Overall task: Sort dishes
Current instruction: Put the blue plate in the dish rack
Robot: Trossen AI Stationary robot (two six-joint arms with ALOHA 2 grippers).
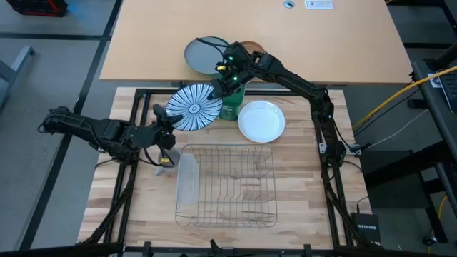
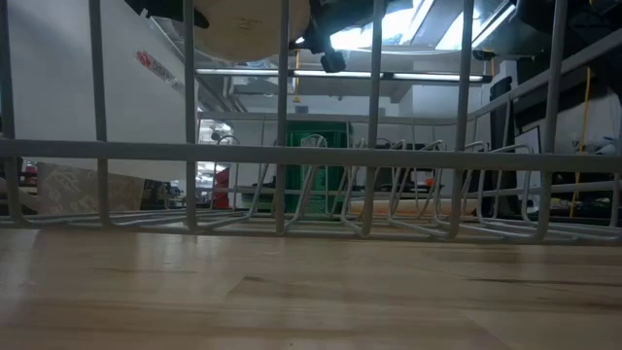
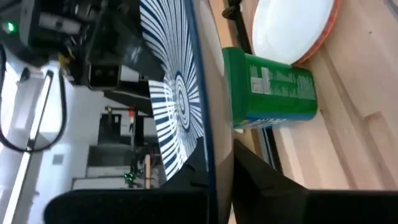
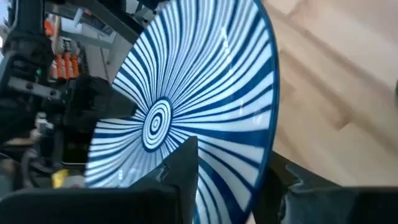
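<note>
Wooden tabletop (image 1: 300,185): your wire rack (image 1: 227,187) holds no dishes. Striped plate (image 1: 194,107) is up off the table w/ left gripper (image 1: 166,120) clamped on its rim & right gripper (image 1: 223,80) part open around the opposite rim. White plate (image 1: 261,120) lies beside green can (image 1: 232,102).

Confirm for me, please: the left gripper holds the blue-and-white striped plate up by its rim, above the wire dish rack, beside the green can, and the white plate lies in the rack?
One thing is wrong: the white plate lies on the table beside the green can, not in the wire dish rack, as the high view shows. The rest stands: left gripper holds the blue-and-white striped plate.
</note>
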